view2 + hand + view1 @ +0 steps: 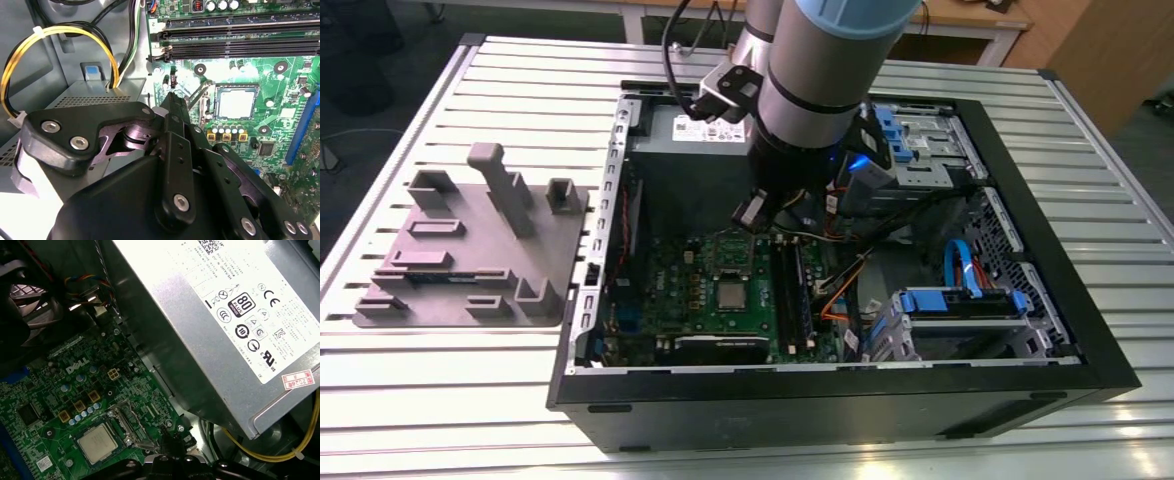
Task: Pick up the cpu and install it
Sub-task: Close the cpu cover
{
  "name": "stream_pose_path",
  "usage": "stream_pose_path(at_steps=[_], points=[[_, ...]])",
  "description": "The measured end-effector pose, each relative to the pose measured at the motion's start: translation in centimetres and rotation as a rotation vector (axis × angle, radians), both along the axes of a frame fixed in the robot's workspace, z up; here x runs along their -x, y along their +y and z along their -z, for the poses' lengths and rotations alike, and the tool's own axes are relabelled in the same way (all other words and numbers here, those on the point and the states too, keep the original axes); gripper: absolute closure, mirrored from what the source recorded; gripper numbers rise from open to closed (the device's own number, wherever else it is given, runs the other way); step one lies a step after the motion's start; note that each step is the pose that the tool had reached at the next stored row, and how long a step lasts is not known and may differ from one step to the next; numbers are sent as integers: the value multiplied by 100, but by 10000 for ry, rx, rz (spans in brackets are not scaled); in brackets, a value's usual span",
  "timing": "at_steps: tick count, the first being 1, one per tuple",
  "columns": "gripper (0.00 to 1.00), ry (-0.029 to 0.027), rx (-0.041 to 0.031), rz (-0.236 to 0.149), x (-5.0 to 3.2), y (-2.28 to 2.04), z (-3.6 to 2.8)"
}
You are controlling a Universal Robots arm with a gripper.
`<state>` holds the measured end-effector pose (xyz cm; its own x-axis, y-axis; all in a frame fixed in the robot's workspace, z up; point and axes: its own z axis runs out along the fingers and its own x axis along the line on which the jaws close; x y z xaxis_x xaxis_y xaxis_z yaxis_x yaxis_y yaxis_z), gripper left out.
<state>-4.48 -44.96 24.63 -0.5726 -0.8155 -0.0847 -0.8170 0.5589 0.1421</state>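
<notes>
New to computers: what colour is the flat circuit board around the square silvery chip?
Green circuit board, clearest in the second wrist view.

One slatted counter [440,400] carries one open black computer case [854,415] and one grey fixture tray [467,270]. Inside the case there is one green motherboard [674,290], one cpu [236,104], one grey power supply [210,330] and one blue flat cable [958,262]. One robot arm [821,70] reaches in, bearing one claw [171,100]. The long black memory slots [240,36] are several; their exact number cannot be told.
</notes>
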Motion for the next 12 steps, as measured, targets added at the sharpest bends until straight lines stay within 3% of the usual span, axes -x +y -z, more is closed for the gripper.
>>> stream_pose_path(at_steps=[7, 12], points=[[90, 1, -2, -14, 0, -7, -8], [90, -6, -4, -78, 3, -51, -8]])
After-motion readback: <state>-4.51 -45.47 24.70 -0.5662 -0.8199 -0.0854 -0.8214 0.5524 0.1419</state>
